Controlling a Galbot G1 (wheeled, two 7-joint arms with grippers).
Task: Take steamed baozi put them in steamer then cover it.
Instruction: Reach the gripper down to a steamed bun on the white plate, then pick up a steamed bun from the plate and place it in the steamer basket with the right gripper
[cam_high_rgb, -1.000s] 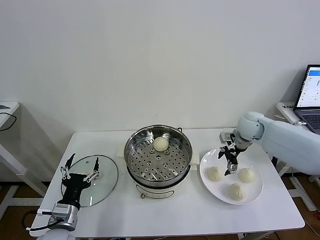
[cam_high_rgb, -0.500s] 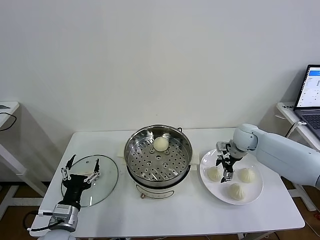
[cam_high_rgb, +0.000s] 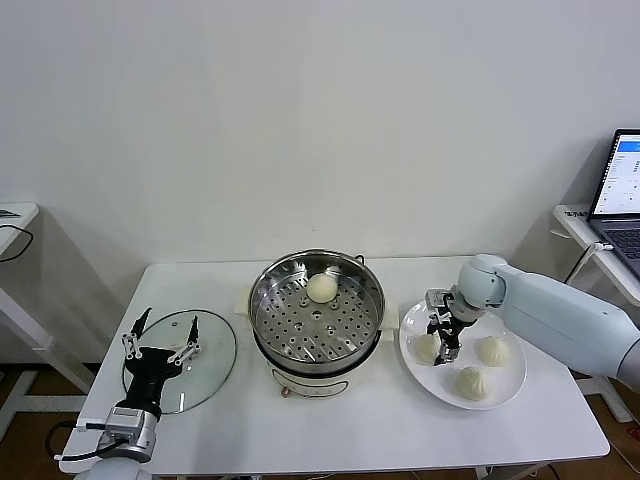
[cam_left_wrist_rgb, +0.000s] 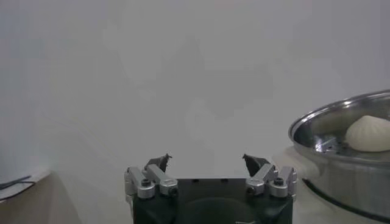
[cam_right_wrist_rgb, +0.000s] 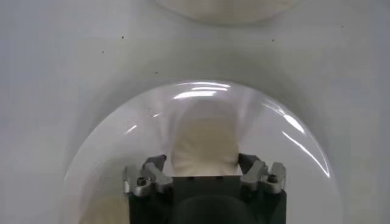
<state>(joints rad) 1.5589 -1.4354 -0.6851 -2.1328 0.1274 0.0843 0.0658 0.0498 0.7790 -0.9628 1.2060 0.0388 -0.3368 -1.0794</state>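
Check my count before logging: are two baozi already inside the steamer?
No, only one baozi sits on the steamer tray; three remain on the plate.

The steamer (cam_high_rgb: 316, 312) stands in the middle of the table (cam_high_rgb: 340, 425), its tall steel wall a barrier between the glass lid (cam_high_rgb: 181, 372) on the left and the white plate (cam_high_rgb: 463, 353) on the right. Its open top gives free entry from above; one bun (cam_high_rgb: 321, 288) sits at the far side of the holed tray, the rest of the tray bare. Three buns crowd the plate, and the right gripper (cam_high_rgb: 444, 337) stands down over the left one (cam_high_rgb: 428, 348), fingers on either side. The left gripper (cam_high_rgb: 160, 342) hangs spread over the lid. Bare table runs along the front edge.
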